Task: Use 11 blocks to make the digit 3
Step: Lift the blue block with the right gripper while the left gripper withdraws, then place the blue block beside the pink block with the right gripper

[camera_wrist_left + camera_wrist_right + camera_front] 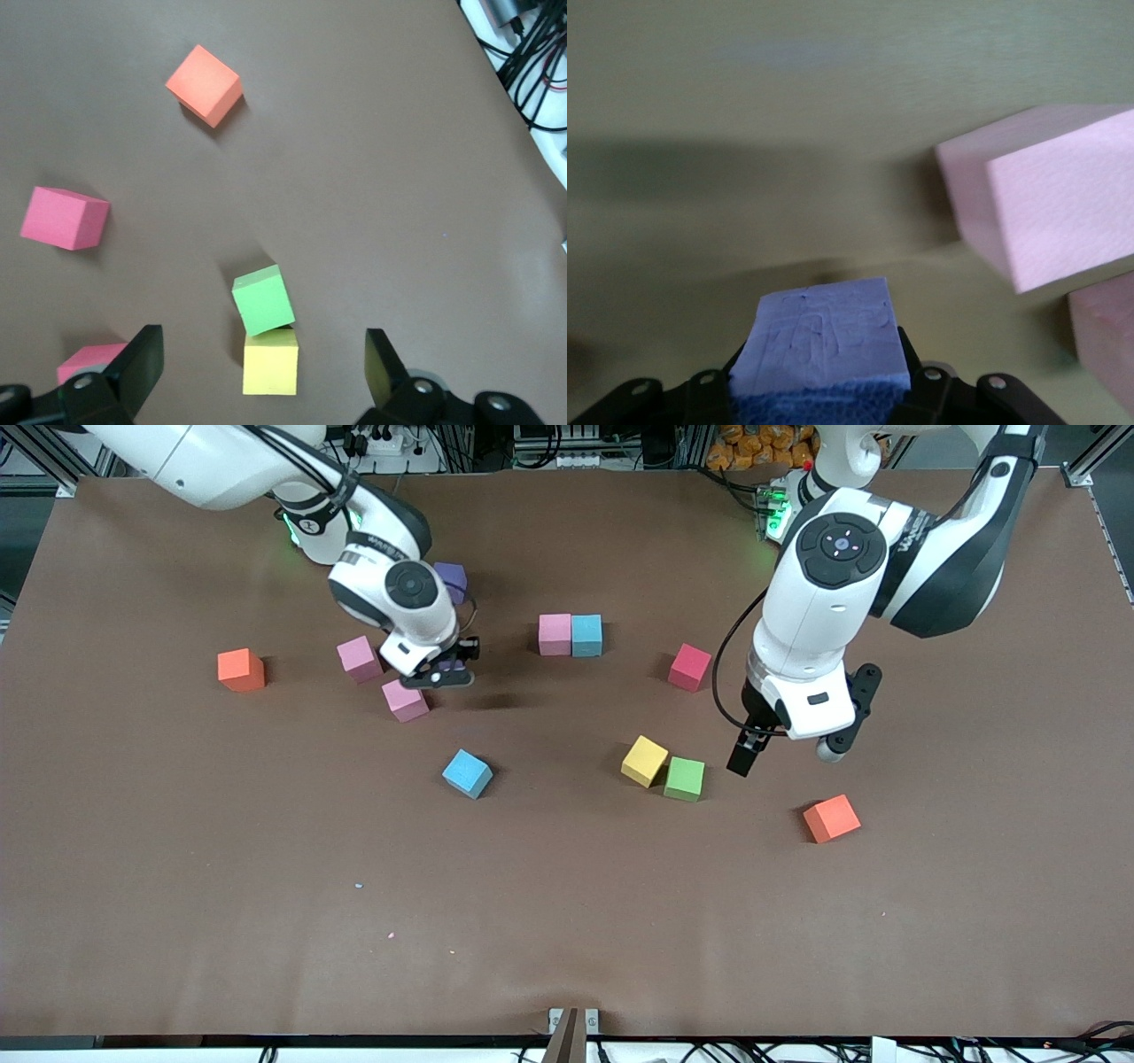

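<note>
Orange cube (pixel 831 818) sits below your spread left gripper (pixel 788 755); your right gripper (pixel 443 670) pinches a light, squashy purple block (pixel 821 343) by opposite flat sides, beside pink blocks (pixel 405 700).

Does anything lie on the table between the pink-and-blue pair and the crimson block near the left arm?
No. In the front view the stretch of brown table between the blue block touching the pink block and the crimson block is bare.

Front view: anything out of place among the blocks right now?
Nothing damaged. The two orange cubes don't belong to the digit, and the yellow cube sits skewed against the green cube.
</note>
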Motion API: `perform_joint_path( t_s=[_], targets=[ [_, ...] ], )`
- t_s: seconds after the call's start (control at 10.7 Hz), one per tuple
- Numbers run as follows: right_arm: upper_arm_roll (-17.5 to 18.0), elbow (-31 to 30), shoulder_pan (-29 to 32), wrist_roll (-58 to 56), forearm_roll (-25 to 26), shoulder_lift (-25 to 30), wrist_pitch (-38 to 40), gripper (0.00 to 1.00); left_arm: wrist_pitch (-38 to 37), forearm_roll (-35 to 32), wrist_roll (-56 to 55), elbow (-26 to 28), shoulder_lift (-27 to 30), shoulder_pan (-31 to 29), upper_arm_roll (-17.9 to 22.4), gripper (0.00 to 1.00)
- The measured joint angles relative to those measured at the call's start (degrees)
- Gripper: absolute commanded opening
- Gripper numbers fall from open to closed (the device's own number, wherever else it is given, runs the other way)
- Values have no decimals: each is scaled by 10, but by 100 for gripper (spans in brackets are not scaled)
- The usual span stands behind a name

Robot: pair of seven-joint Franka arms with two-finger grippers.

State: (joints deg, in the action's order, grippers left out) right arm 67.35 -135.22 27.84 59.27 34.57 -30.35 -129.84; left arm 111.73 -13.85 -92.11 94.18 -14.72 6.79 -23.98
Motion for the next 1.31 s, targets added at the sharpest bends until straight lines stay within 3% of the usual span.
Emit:
perform_joint_path(
  t_s=[0.19,0.37,0.65,1.12,1.31],
  targets=[
    [18,0,-14,-50,0,0,1,19,-5,0,39,0,0,-4,3,100],
    [26,0,-24,-144,-1,-1,2,10,-6,0,81,0,0,-21,3,100],
    [58,0,-42,-223,7,-1,3,10,-9,0,147,-17,0,-48,3,100],
    [77,-11,-100,-344,107,-1,9,9,-46,29,307,-52,0,-96,5,100],
    [77,-12,-116,-408,141,-1,16,5,-82,52,408,-61,3,-101,30,100]
  ],
)
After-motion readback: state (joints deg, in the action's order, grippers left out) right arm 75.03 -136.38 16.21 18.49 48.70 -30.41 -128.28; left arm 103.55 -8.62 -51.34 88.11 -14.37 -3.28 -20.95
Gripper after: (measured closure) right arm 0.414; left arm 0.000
